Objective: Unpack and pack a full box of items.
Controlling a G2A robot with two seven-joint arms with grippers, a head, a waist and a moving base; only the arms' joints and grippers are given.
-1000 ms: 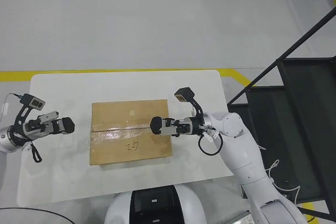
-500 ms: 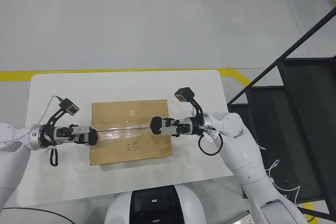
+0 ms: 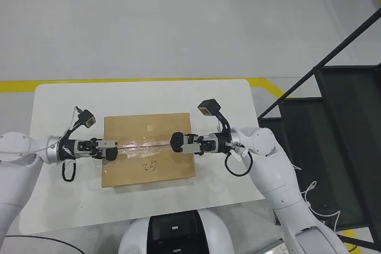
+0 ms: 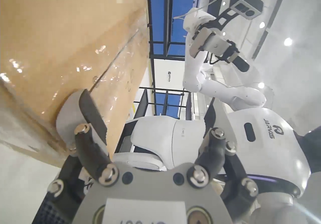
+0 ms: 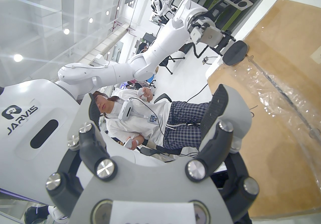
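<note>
Table (image 3: 51, 203): left gripper (image 3: 112, 153) nearer box (image 3: 159, 127)

Top view looks straight down on the table (image 3: 222, 101); both wrist cameras skim close along the box (image 3: 146, 130), facing each other.

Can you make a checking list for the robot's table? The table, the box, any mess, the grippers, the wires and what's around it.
Surface: white table, with one box on it.
Job's things: cardboard box, shut, with clear tape along its middle seam.
Clutter: nothing seen.
Grippers: left gripper open at the seam's left end, one finger at the box's top edge; right gripper open over the seam, nearer the box's right side.
Cables: left wrist cable and right wrist cable, black loops.
Surroundings: yellow floor line; black metal steps beside the table.
</note>
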